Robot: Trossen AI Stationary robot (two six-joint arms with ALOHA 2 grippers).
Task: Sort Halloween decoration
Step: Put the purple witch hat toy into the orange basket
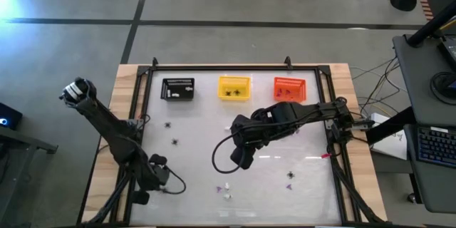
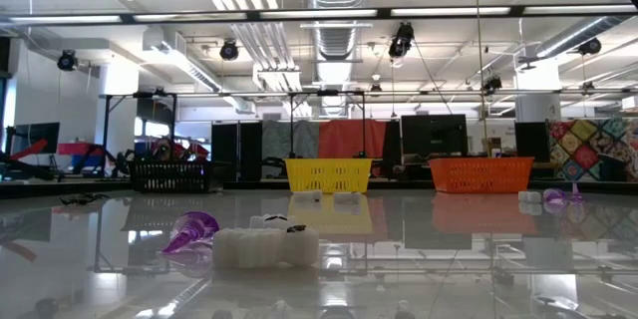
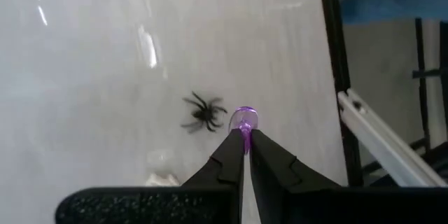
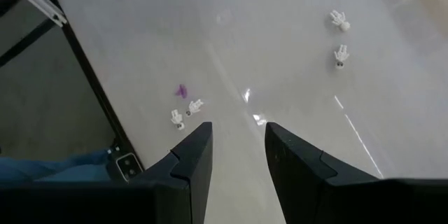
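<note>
Gleaming white table (image 2: 478, 259) under ceiling lights, baskets at far edge.

My left gripper (image 3: 245, 143) hides most of the purple bit (image 3: 244, 120) pinched between my fingertips. Contents of the far baskets (image 1: 234, 87) are small black spiders and white pieces.
</note>
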